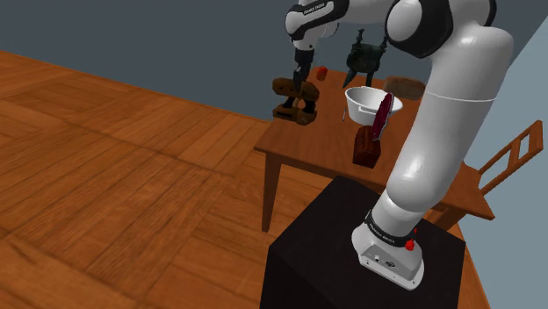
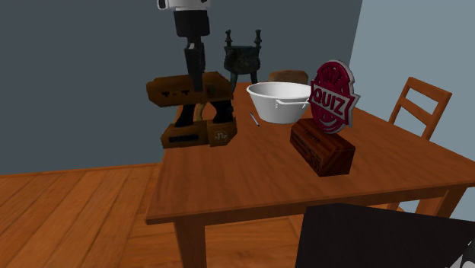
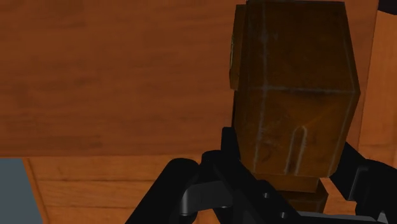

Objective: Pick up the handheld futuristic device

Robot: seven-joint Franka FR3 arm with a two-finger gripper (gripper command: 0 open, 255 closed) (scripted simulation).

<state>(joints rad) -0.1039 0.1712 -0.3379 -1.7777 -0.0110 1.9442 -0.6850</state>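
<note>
You've got the device [image 3: 292, 95] standing at the table's [image 2: 251, 179] left edge, on the second exterior view's left. The gripper [image 2: 196, 72] is vertical over it, fingers pinching its brown upper block from both sides. A white bowl [image 2: 278, 103] is near it toward the middle of the table. A "QUIZ" sign [image 2: 333, 97] and a brown box [image 2: 323, 148] sit mid-table.
</note>
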